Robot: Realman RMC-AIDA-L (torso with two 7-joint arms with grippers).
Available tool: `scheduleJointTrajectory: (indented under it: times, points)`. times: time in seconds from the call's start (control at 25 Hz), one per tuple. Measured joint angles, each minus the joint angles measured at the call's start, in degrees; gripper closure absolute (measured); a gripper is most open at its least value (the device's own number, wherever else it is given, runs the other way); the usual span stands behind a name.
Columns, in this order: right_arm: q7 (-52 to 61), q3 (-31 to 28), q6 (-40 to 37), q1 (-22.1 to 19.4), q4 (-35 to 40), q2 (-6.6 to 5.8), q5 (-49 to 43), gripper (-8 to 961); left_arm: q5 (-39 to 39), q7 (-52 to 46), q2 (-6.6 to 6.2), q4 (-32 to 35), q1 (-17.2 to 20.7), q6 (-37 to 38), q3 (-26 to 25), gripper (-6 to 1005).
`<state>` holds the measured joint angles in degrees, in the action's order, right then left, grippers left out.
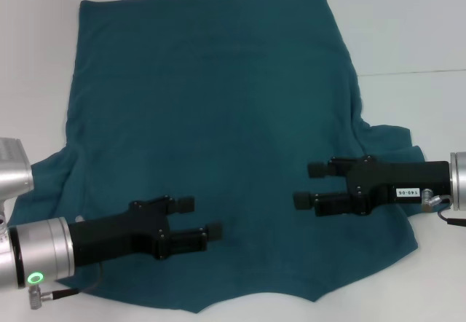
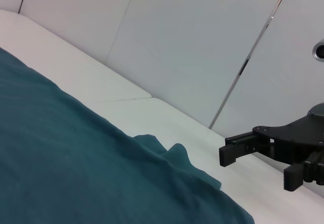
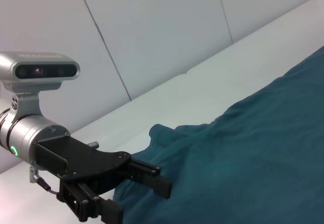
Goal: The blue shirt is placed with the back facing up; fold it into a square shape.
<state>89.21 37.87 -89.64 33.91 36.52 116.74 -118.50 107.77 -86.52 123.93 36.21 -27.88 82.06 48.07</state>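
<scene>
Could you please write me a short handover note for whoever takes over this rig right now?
Left pincer: open, empty, hovering over the near left part of the shirt.
Right pincer: open, empty, over the near right part, facing the left one.
The plain dark teal-blue short-sleeved shirt of soft fabric lies spread flat on the white table, sleeves out to both sides.
Done: no fold visible yet.
Left: all folds into a square.
</scene>
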Motion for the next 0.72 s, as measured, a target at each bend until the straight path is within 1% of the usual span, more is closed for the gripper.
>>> scheduleJointTrajectory:
  times: [0.56, 0.64, 0.72]
  points:
    - [-0.1, 0.0, 0.5, 0.3, 0.0, 0.05, 0.1, 42, 0.0, -0.1, 0.01, 0.0, -0.1, -1.0, 0.0, 108]
    - [-0.1, 0.0, 0.6, 0.4, 0.0, 0.13, 0.1, 43, 0.0, -0.2, 0.06, 0.0, -0.1, -1.4, -0.7, 108]
    - [0.0, 0.0, 0.6, 0.4, 0.0, 0.2, 0.2, 44, -0.1, -0.2, 0.07, -0.4, 0.0, -1.7, -2.6, 108]
